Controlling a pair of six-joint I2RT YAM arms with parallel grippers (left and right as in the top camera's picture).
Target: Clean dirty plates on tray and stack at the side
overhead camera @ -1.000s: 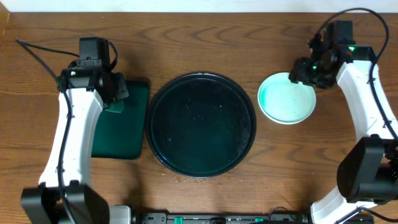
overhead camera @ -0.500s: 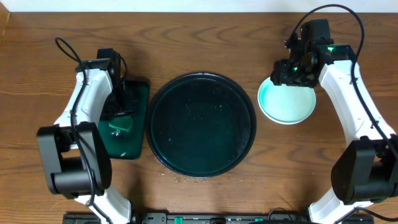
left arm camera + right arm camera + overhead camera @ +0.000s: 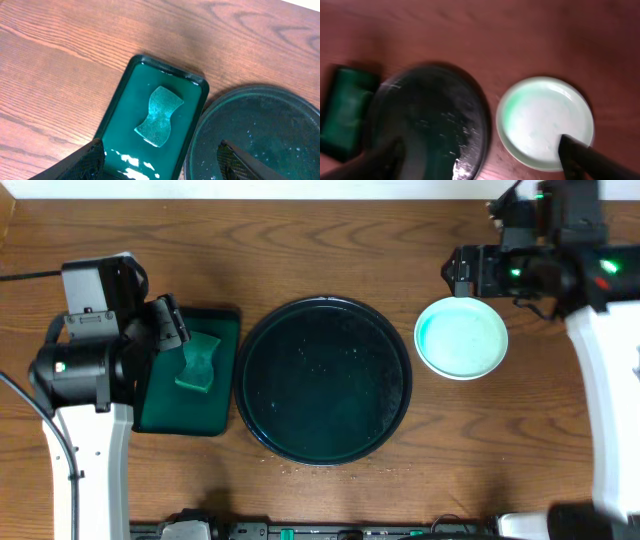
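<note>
The round black tray [image 3: 323, 380] lies mid-table, with only wet specks on its surface. To its right on the wood sits a clean pale turquoise plate [image 3: 461, 338]; I cannot tell whether others lie under it. My right gripper [image 3: 463, 272] hovers high over the plate's far rim, open and holding nothing. In the right wrist view the plate [image 3: 535, 117] lies under the gripper [image 3: 485, 160], beside the tray [image 3: 430, 120]. My left gripper [image 3: 170, 328] is open above the green tray, and in the left wrist view the gripper [image 3: 160, 165] is empty.
A rectangular dark green tray [image 3: 160, 405] lies left of the black tray, wet inside, with a green sponge [image 3: 198, 360] lying loose in it [image 3: 159, 116]. Crumbs dot the wood in front of the black tray. The table's far edge runs along the top.
The left gripper opened, left the sponge in the green tray and rose away. The right gripper opened at the plate's rim and lifted up and back.
</note>
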